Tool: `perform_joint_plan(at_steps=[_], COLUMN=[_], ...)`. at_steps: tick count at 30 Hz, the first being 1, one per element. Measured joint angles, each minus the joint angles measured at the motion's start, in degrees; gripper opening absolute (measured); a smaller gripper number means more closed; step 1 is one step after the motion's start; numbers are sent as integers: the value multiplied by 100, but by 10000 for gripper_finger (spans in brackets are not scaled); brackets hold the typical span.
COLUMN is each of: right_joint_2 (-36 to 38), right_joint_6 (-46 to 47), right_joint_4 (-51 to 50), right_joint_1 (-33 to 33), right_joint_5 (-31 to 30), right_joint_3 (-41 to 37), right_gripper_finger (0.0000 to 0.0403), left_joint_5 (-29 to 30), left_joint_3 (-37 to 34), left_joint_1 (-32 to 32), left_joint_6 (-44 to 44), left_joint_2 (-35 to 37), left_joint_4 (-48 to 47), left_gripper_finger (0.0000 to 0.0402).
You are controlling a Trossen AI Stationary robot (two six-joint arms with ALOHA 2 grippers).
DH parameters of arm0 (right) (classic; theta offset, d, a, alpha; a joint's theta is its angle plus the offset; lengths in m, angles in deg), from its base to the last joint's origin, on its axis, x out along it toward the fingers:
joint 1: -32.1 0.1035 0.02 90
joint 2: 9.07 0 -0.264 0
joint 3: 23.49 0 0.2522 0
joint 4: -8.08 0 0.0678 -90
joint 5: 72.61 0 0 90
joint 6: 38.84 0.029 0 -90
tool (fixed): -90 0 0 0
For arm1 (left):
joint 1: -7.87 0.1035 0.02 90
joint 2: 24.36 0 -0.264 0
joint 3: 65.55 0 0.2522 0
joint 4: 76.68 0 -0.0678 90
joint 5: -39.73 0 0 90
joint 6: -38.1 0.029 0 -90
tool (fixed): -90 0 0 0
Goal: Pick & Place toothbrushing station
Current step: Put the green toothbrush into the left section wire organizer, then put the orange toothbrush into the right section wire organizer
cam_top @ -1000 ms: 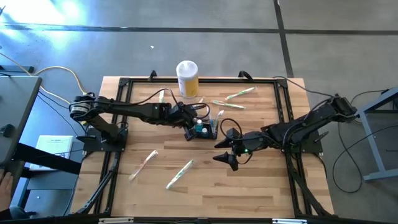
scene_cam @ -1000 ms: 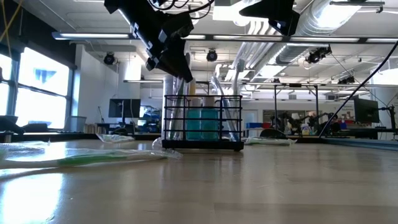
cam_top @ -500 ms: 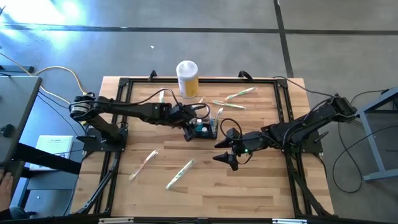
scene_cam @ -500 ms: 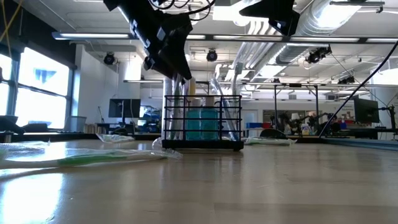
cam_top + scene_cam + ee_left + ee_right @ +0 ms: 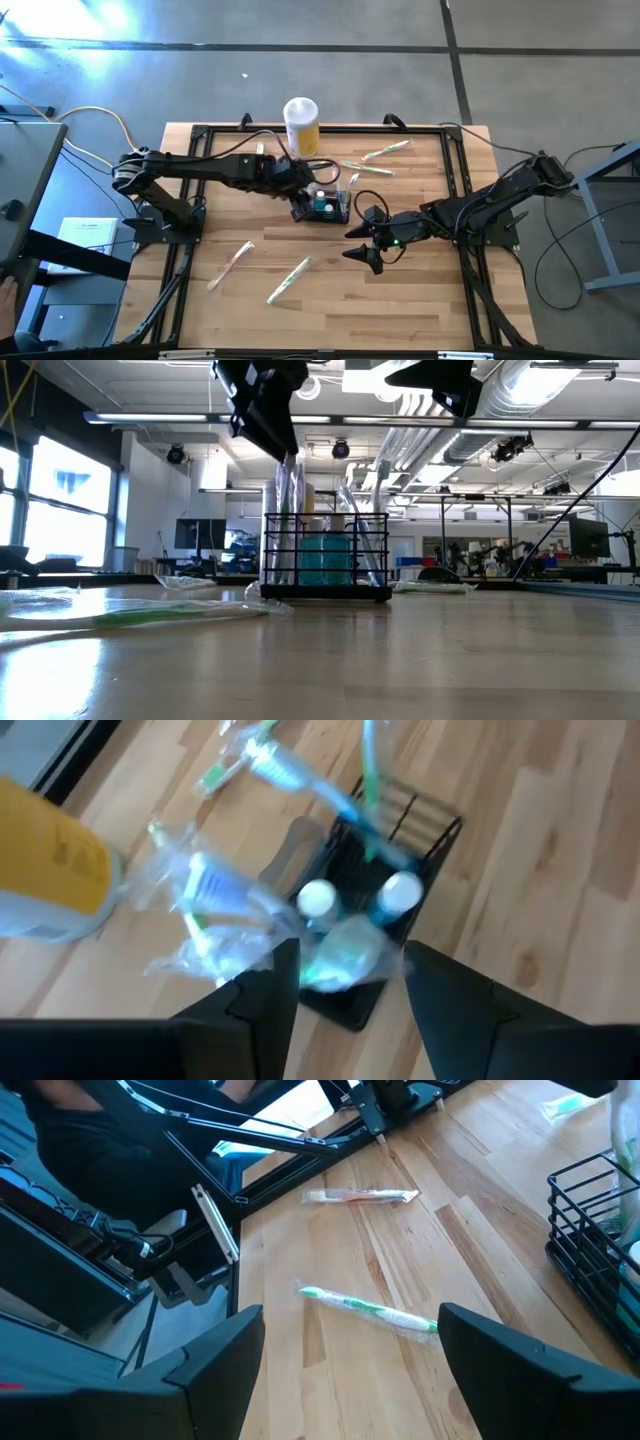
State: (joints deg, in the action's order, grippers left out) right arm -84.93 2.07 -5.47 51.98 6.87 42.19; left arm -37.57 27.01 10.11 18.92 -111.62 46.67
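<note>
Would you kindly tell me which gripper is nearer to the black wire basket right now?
The left. The left gripper hangs open just above the black wire basket, over its left end. The right gripper waits open off the basket's right, nearer the front edge.

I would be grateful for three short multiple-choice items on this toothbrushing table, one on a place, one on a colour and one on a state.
1. Where does the wire basket stand?
A. near the table's middle, between the two grippers
B. at the table's near edge
C. on the floor

2. What colour is the canister's body?
A. red
B. yellow
C. black

3. How do the right gripper's jaws stand?
A. shut on a toothbrush
B. shut on the basket
C. open, holding nothing

Answers:
1 A: the high view shows it mid-table, with the left gripper just above it.
2 B: the high view shows a yellow body under a white lid.
3 C: the right wrist view shows both fingers wide apart, with a wrapped toothbrush lying on the wood beyond them.
</note>
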Motion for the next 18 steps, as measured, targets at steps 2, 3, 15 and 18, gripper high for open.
perform_joint_plan(at_steps=[2,3,15,18], right_joint_2=[0,-2,-2,-2], right_joint_6=[-2,-2,-42,-40], right_joint_4=[0,0,-79,-111], right_joint_1=[0,0,0,0], right_joint_5=[1,7,17,20], right_joint_3=[0,0,0,-2], right_gripper_finger=[290,290,290,290], left_joint_5=[112,133,135,135], left_joint_3=[0,0,4,4], left_joint_1=[0,0,-97,-126], left_joint_6=[-15,-19,-195,-212], left_joint_2=[2,15,330,493], left_joint_4=[-181,-244,-508,-559], left_gripper_finger=[175,175,175,175])
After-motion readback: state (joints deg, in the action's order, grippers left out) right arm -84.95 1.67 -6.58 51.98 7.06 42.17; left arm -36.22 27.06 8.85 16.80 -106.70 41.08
